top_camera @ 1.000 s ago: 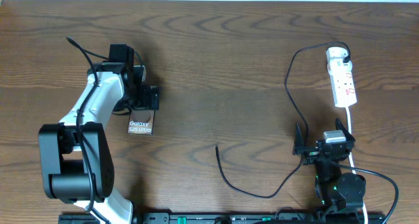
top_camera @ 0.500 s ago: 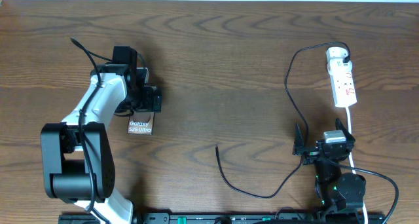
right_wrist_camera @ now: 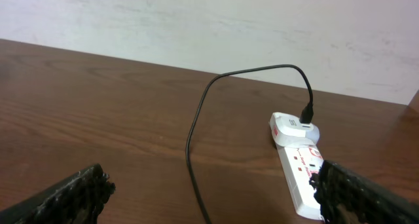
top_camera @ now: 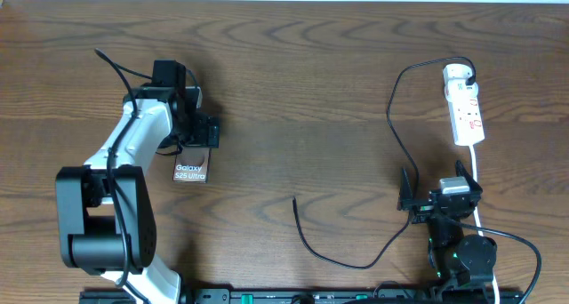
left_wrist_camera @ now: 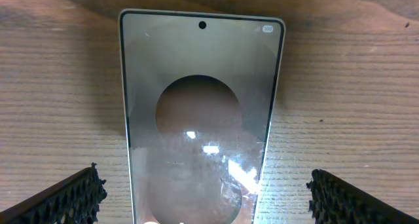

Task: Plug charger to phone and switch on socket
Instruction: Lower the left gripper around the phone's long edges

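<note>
Nudged slightly since a second ago, with left gripper (left_wrist_camera: 206, 199) spread wide either side of Galaxy phone (left_wrist_camera: 203, 106), long axis straight ahead; right gripper (top_camera: 442, 197) spread, well apart.

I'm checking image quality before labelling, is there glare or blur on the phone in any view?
Left wrist view: the phone carries bright glare spots and a dark round reflection on its screen, edges sharp. Overhead view: no glare on the phone, white lettering readable.

A robotics lab, seemingly: robot arm (top_camera: 126, 148) mounted at a wood-grain table (top_camera: 320, 82) (bare white wall (right_wrist_camera: 163, 21) behind)
</note>
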You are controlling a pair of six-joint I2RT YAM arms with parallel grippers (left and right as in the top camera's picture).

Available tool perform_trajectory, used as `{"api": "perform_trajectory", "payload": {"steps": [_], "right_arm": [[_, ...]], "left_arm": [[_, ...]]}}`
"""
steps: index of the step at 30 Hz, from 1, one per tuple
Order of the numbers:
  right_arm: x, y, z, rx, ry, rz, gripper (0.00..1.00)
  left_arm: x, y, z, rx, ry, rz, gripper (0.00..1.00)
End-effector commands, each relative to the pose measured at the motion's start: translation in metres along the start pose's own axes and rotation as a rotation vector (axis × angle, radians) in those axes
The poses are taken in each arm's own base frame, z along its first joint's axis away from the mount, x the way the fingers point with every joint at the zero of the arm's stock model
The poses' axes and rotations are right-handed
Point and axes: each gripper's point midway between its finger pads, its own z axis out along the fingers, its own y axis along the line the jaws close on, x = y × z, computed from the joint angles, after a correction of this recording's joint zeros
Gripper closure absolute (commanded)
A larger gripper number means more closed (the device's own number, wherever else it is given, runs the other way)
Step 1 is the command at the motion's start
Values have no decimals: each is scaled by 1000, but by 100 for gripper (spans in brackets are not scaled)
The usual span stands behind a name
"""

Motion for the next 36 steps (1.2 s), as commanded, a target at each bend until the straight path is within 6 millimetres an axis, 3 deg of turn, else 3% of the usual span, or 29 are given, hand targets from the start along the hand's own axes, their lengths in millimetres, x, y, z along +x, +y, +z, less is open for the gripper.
{"api": "perform_trajectory", "payload": {"steps": [1, 5, 19, 29, 36], "right_arm": [[1, -2, 0, 11, 4, 11, 1], [1, -2, 0, 11, 3, 11, 1], [1, -2, 0, 11, 3, 11, 1], [1, -2, 0, 11, 3, 11, 1], [1, -2, 0, 11, 4, 11, 1]], "left_arm": [[11, 0, 21, 2, 64, 21, 2], [11, 2, 30, -5, 76, 58, 2], [5, 5, 30, -23, 52, 77, 2], [27, 6, 39, -22, 109, 39, 2], [30, 6, 40, -23, 116, 40, 2]]}}
